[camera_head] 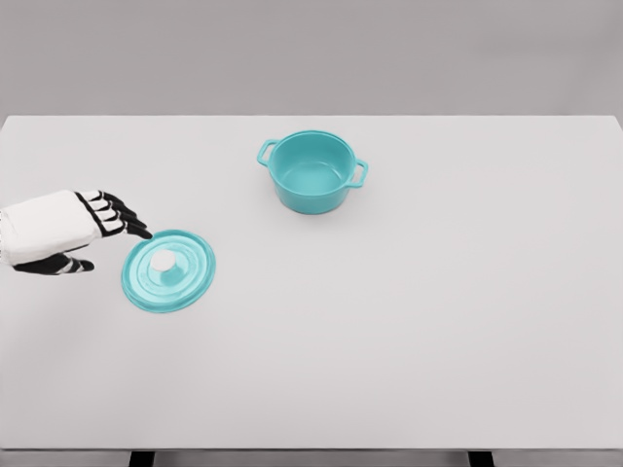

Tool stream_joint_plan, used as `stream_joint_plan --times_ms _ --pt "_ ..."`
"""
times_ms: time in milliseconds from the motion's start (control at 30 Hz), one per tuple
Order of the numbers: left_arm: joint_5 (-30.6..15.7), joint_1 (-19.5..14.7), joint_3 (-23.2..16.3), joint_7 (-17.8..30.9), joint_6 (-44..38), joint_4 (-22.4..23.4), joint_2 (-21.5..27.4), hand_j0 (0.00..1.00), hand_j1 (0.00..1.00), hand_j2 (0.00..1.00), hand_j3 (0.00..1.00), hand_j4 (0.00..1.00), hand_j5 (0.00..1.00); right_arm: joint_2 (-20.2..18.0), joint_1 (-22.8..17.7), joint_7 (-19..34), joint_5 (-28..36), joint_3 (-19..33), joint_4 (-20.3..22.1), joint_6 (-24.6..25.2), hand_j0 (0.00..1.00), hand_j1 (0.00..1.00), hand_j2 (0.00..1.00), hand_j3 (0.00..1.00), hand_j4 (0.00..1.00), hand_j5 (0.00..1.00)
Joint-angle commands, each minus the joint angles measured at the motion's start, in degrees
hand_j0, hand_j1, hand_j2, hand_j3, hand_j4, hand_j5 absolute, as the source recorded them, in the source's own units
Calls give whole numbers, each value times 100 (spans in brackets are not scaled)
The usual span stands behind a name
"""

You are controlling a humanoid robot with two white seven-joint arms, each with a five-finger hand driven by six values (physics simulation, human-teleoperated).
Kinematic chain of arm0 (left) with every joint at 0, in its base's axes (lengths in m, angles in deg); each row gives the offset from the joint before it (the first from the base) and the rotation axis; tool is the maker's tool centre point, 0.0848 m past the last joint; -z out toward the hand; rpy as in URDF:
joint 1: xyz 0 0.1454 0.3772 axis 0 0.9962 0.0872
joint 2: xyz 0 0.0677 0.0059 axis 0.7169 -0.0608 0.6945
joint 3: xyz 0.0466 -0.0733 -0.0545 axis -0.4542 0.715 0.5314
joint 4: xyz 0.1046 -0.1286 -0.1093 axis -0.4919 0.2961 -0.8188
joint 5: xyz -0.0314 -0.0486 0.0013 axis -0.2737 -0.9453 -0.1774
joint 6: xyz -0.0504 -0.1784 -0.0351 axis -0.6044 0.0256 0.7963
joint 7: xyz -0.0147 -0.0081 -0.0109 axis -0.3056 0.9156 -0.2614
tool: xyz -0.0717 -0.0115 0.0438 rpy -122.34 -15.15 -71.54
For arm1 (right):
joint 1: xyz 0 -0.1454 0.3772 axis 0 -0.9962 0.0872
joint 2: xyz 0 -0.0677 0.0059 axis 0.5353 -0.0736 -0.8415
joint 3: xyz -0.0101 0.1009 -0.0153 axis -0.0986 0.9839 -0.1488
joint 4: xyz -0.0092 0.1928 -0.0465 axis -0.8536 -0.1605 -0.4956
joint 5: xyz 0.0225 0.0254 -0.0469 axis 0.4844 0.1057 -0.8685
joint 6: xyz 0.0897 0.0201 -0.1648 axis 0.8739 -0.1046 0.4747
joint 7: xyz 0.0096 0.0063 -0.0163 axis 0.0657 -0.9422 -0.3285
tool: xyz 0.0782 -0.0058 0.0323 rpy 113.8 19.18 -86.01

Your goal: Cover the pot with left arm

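No brand, label or writing can be read on anything here. The pot (312,172) is a round teal casserole with a smooth, glossy, enamel-like finish, straight walls and two small loop handles, one at its upper left rim and one at its right rim; it stands upright and uncovered on the far half of the table, about midway between left and right, its bare inside showing. Its lid (168,270) is a flat teal disc with a raised ring near the rim and a small pale round knob (163,261) at its centre; it lies knob up on the table well apart from the pot, toward the near left. The left hand (73,231) comes in from the left edge, its back covered in a white shell and its fingers (122,216) black with white segments; the fingers are stretched out and slightly spread, holding nothing, their tips reaching just beside the lid's upper left rim, and whether they touch it cannot be told. The thumb sits lower, pointing right beneath the palm. The table (438,321) is a plain, matte white slab with straight edges; its near edge runs along the bottom, where two dark legs show. Wide bare surface lies between lid and pot and across most of the right half.
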Motion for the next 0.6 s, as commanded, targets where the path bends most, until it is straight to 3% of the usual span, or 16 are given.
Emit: stream_joint_plan --times_ms 0,400,567 --pt "-32 0 -99 2 -10 -19 -156 78 78 78 78 78 78 1 0 1 -2 -1 -2 0 100 100 100 100 100 100" --pt "240 -9 -143 2 -10 60 -832 78 78 78 78 78 78 1 0 1 -2 -1 -2 0 100 100 100 100 100 100" --pt "284 -18 -337 2 -10 130 -885 78 78 78 78 78 78 1 0 1 -2 -1 -2 0 100 100 100 100 100 100"
